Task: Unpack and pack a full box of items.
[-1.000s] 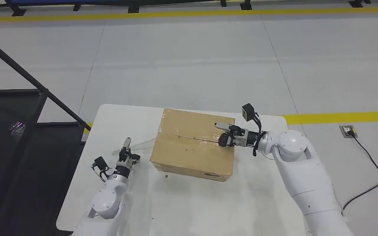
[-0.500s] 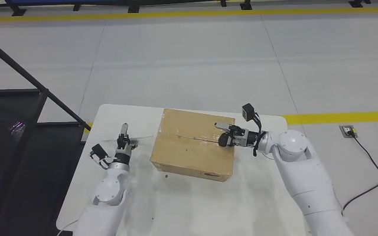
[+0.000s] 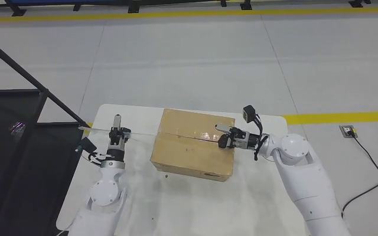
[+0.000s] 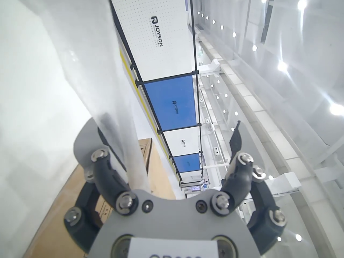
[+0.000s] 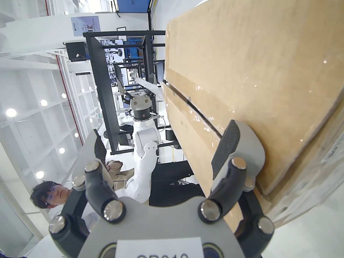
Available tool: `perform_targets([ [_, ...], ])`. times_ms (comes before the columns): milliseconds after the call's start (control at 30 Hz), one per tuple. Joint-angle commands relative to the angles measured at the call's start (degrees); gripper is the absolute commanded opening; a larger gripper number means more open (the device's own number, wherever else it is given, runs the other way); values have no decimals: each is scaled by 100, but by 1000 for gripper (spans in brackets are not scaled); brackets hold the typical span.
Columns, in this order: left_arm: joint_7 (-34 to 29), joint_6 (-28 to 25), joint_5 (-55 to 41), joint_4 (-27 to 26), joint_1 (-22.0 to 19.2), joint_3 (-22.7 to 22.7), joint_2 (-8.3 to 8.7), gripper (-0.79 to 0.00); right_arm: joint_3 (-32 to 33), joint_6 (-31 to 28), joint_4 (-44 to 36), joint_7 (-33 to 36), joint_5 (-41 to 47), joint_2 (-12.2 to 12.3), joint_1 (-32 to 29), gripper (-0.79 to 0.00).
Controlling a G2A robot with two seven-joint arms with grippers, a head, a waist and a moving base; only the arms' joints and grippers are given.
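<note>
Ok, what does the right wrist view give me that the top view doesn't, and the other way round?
Right wrist only: the seam of the cardboard box seen as a dark open slit, with one finger of the right hand close against the box top beside it.
Top only: the white table and the box's whole outline on it.
Both: the box, the open right hand at its seam, and the left hand beside the box with a clear tape strip running to it.

A: What's past the right tool [image 3: 220,134]?
B: A yellow floor line [image 3: 331,118] and what looks like a floor socket [image 3: 347,130].
A: Beyond the left tool [image 3: 118,125]?
B: A black frame [image 3: 41,88], off the white worktop [image 3: 195,200].
</note>
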Motion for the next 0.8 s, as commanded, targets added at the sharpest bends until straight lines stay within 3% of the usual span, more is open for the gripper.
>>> perform_targets([
  [0,61,14,128,-109,59,-5,-5,0,44,-1,-136,-16,17,26,-85,0],
  [333,188,-68,424,-565,286,-75,-31,0,13,36,-421,12,66,94,-230,0],
  [767,63,38,918,-795,121,58,-82,0,-19,-31,-401,4,179,163,-269,0],
])
